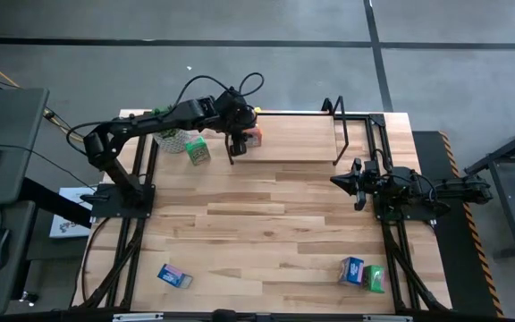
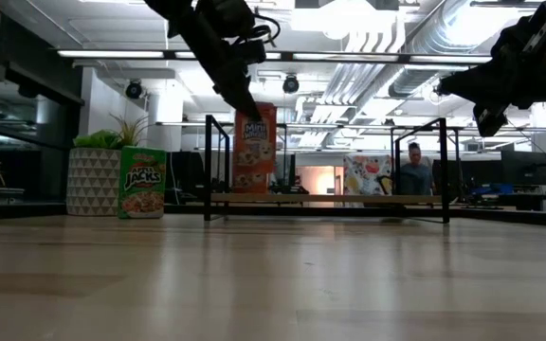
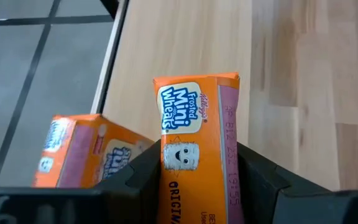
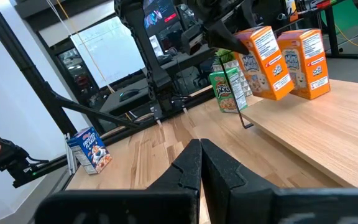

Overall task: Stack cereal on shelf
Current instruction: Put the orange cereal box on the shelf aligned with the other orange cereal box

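Pale wooden planks make up the tabletop (image 1: pixel 266 224), beyond which an office room with ceiling lights is seen. A low black-rod shelf with a pale board (image 1: pixel 302 148) stands at the far edge. The left gripper (image 3: pixel 197 180) is reached over the shelf's left end, clamped on an orange Mini-Wheats cereal box (image 3: pixel 197 155) just beside a second orange box (image 3: pixel 82 152). The right gripper (image 4: pixel 199 163) is held near the shelf's right end, fingers together.
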`<move>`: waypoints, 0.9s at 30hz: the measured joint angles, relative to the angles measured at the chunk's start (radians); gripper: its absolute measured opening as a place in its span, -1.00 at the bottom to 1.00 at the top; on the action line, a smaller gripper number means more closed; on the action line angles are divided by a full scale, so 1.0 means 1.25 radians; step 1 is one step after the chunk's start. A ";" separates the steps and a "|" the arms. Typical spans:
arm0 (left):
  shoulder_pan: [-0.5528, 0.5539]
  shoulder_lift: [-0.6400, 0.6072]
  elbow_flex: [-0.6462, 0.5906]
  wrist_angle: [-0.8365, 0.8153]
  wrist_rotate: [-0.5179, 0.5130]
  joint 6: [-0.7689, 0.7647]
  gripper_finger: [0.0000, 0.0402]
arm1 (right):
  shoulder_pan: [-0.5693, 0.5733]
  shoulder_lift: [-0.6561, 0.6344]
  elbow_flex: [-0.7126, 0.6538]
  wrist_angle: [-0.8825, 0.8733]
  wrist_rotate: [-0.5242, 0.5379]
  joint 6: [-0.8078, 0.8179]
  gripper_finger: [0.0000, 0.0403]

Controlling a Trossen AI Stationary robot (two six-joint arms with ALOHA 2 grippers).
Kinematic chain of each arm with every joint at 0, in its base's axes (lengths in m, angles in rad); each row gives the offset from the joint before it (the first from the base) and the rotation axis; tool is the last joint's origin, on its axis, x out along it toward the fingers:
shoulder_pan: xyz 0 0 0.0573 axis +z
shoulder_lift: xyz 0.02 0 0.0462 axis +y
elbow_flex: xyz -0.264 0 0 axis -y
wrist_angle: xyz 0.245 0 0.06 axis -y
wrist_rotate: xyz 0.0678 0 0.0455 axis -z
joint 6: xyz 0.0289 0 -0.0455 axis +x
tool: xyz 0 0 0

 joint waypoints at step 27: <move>0.018 0.070 0.001 -0.011 -0.004 -0.028 -0.25 | 0.000 0.000 0.000 0.000 0.000 0.000 -1.00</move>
